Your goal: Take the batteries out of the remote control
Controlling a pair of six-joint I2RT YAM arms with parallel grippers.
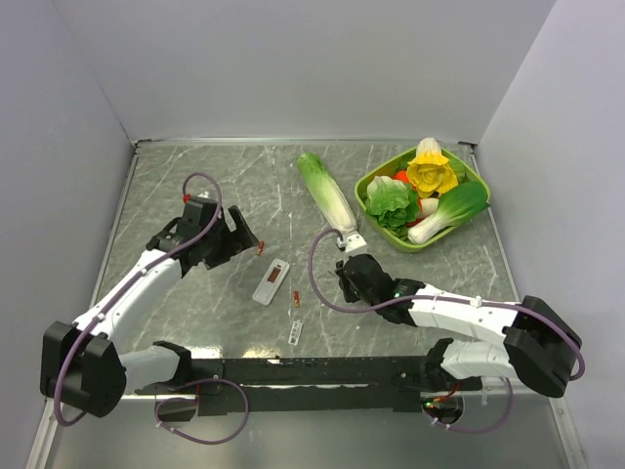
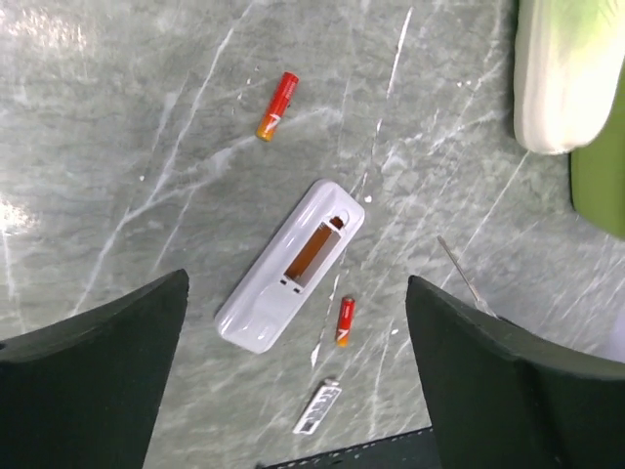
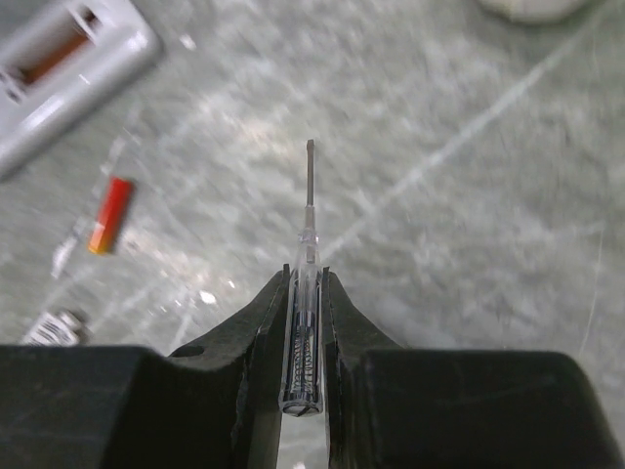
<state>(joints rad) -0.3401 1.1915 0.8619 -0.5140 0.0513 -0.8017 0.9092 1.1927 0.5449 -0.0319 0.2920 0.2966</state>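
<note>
Right hand [image 3: 306, 277] with screwdriver [image 3: 308, 246] near cabbage [image 1: 327, 195]

top cam: overhead, far | wrists: close, down | all share remote control [image 2: 288, 266]

Robot lab cell: white walls [image 1: 293, 68] box in marble-look table [image 1: 176, 195]; 2 arms [image 1: 137, 283] on rail [image 1: 322, 371]; toy veg [image 1: 420, 191].

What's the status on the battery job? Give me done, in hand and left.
Done: the cover is off and both batteries lie outside the remote control, the second right beside it. In hand: the right gripper clamps a screwdriver; the left gripper hangs open and empty over the remote. Left: probably little; the open recess shows orange, and I cannot tell whether anything sits inside.
</note>
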